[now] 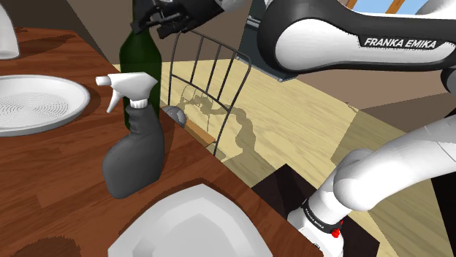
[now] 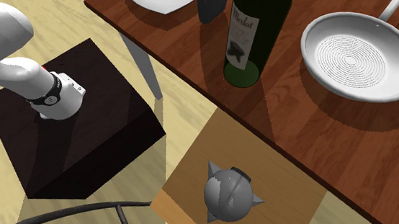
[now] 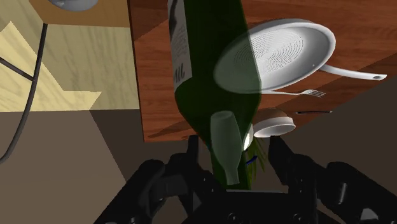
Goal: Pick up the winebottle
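Observation:
The wine bottle [image 1: 139, 60] is dark green with a white label and stands near the wooden table's edge [image 1: 191, 150]. In the second exterior view the bottle [image 2: 260, 17] rests with its base on the tabletop [image 2: 294, 144]. My gripper [image 1: 156, 19] hangs at the bottle's top. In the wrist view the bottle [image 3: 210, 57] runs away from the hand, and its neck lies between the fingers of the gripper [image 3: 235, 156]. The fingers stand apart, with a visible gap between the neck and one finger [image 3: 280, 156]. Nothing is clasped.
A grey spray bottle [image 1: 135, 150] stands just in front of the wine bottle. A white pan [image 2: 360, 53] lies beyond it, with a fork [image 3: 302, 93] and small bowl [image 3: 277, 122] nearby. A white dish [image 1: 190, 226] sits near the stand. A wire-backed chair [image 1: 208, 80] holds a grey object [image 2: 229, 192].

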{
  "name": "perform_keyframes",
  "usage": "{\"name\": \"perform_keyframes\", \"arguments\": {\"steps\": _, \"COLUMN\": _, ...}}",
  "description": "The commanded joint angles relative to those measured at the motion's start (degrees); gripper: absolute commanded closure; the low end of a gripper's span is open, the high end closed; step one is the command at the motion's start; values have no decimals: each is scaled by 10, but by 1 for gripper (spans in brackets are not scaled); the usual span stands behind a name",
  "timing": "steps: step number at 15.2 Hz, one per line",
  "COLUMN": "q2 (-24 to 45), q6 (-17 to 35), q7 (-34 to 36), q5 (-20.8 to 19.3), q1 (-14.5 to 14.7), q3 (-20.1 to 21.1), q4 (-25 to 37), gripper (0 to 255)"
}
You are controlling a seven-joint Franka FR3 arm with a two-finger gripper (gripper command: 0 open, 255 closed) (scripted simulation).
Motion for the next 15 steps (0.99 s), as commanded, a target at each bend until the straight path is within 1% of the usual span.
{"name": "perform_keyframes", "arguments": {"steps": 1, "q2": -1, "q6": 1, "q7": 0, "q5": 0, "q1": 0, "q3": 0, "q4": -2, "gripper": 255}}
{"name": "perform_keyframes", "arguments": {"steps": 9, "q2": 0, "q6": 2, "q7": 0, "q5": 0, "q1": 0, "q3": 0, "q4": -1, "gripper": 255}}
{"name": "perform_keyframes", "arguments": {"steps": 15, "q2": 5, "q6": -43, "q7": -12, "q5": 5, "q1": 2, "q3": -6, "q4": 47, "gripper": 255}}
